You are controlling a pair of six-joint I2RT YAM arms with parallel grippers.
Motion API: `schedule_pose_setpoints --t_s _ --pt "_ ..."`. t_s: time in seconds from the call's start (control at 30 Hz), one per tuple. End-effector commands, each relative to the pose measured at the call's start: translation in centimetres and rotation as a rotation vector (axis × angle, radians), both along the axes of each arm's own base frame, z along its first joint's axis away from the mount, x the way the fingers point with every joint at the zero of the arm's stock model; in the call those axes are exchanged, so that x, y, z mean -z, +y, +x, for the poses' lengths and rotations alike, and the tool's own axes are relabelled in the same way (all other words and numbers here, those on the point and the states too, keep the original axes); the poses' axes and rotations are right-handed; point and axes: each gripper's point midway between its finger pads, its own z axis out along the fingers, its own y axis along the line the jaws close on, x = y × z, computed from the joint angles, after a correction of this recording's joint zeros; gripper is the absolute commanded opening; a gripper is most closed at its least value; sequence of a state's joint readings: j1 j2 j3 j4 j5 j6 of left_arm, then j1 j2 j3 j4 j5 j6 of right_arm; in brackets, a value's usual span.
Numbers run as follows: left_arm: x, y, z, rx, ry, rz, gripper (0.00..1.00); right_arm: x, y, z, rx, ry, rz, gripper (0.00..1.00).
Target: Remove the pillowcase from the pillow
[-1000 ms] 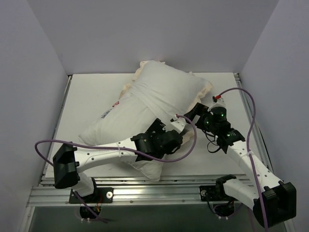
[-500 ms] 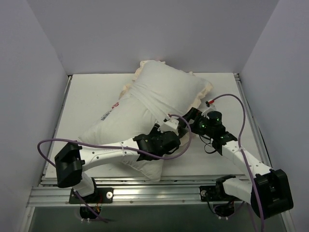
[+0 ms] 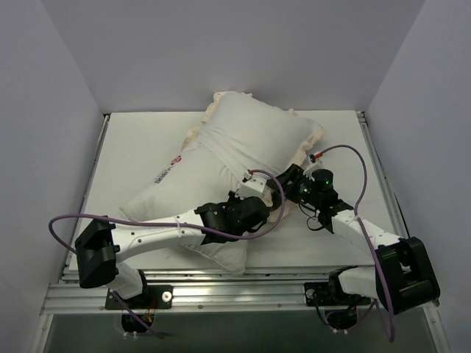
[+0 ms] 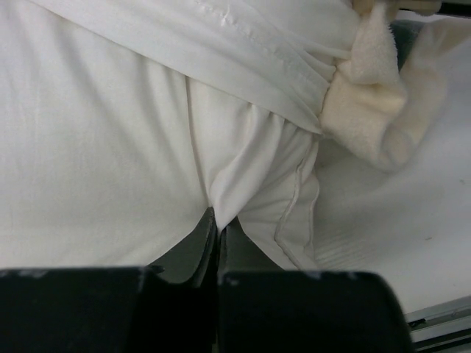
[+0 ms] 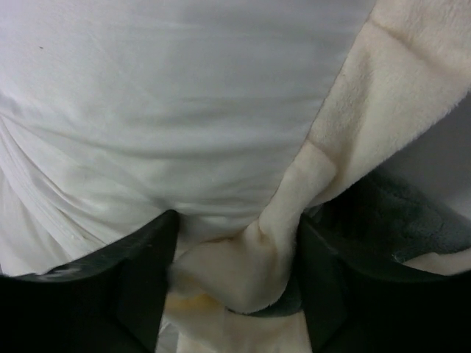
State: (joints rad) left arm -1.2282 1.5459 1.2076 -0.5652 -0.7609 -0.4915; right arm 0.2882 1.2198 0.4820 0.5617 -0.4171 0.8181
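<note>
The plump white pillow [image 3: 173, 195] lies diagonally on the table, its red-printed label [image 3: 176, 160] at the left edge. The white pillowcase [image 3: 257, 132] with cream frilled edging covers its far half. My left gripper [image 3: 251, 193] sits at the pillow's right side. In the left wrist view it [image 4: 218, 220] is shut on a pinched fold of the pillow [image 4: 88, 162], just below the pillowcase hem [image 4: 243, 37]. My right gripper [image 3: 284, 181] meets the same side. In the right wrist view its jaws [image 5: 235, 243] press on a cream fuzzy frill of the pillowcase [image 5: 383, 88]; a dark grey face [image 5: 412, 220] shows beside it.
White walls close in the table [image 3: 140, 140] on the left, back and right. A metal rail [image 3: 221, 293] runs along the near edge by the arm bases. Purple cables [image 3: 66, 239] loop off both arms.
The left gripper has shut on the pillow's fabric. The right arm has moved left to the pillow's side, and its jaws have narrowed onto the frill.
</note>
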Motion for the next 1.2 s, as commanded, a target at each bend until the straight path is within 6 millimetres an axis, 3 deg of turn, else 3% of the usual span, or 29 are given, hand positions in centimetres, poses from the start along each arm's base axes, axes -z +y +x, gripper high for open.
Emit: schedule_pose_setpoints --t_s 0.0,0.03,0.07,0.13,0.17,0.23,0.3,0.37,0.43,0.6,0.73,0.8,0.83,0.87,1.0,1.1,1.17 --pt "-0.6 0.6 -0.5 0.002 0.025 -0.033 0.02 -0.5 0.5 0.4 -0.010 -0.021 0.047 0.53" --pt "-0.8 0.7 -0.4 0.001 0.024 -0.035 0.02 -0.5 0.6 0.5 -0.009 -0.019 0.052 0.46" --pt "-0.9 0.8 -0.4 -0.001 0.027 -0.041 0.02 -0.5 0.5 0.5 -0.008 -0.015 0.055 0.29" --pt "-0.9 1.2 -0.5 -0.006 0.039 -0.036 0.02 -0.1 0.2 0.5 0.005 0.005 0.043 0.07" --pt "-1.0 1.5 -0.4 -0.015 0.043 -0.035 0.02 -0.4 -0.4 1.1 0.032 0.001 0.028 0.00" --pt "-1.3 2.4 -0.7 -0.026 0.063 -0.027 0.02 -0.1 -2.3 1.9 0.084 0.022 -0.016 0.00" --pt "-1.8 3.7 -1.3 -0.032 0.090 -0.010 0.02 -1.5 -4.3 3.7 0.140 0.005 -0.029 0.00" --pt "-2.0 4.6 -2.0 -0.026 0.124 0.000 0.02 -2.1 -7.8 5.5 0.241 0.018 -0.031 0.00" --pt "-2.5 5.9 -3.1 -0.022 0.168 0.014 0.02 -3.9 -11.0 8.2 0.336 0.001 -0.010 0.00" --pt "-3.8 8.4 -6.1 -0.002 0.270 -0.037 0.02 -8.5 -15.6 14.8 0.486 -0.064 0.010 0.00" --pt "-4.5 10.7 -8.3 0.009 0.319 -0.109 0.02 -11.2 -19.8 19.0 0.615 -0.104 -0.024 0.00" --pt "-5.0 12.2 -9.1 -0.005 0.332 -0.146 0.02 -11.2 -21.4 19.9 0.659 -0.090 -0.058 0.00" --pt "-5.0 12.7 -9.3 -0.015 0.339 -0.150 0.02 -13.1 -22.6 20.7 0.707 -0.129 -0.084 0.00" --pt "-4.8 13.8 -9.8 -0.031 0.351 -0.146 0.02 -13.2 -23.3 21.0 0.726 -0.132 -0.118 0.00" --pt "-4.5 16.0 -10.8 -0.076 0.377 -0.137 0.02 -15.1 -25.8 21.0 0.822 -0.152 -0.203 0.00" --pt "-4.4 16.1 -11.2 -0.072 0.397 -0.151 0.02 -16.4 -26.1 20.8 0.824 -0.176 -0.236 0.00" --pt "-4.5 14.1 -11.2 -0.012 0.411 -0.199 0.02 -16.9 -24.1 20.6 0.738 -0.203 -0.219 0.00"
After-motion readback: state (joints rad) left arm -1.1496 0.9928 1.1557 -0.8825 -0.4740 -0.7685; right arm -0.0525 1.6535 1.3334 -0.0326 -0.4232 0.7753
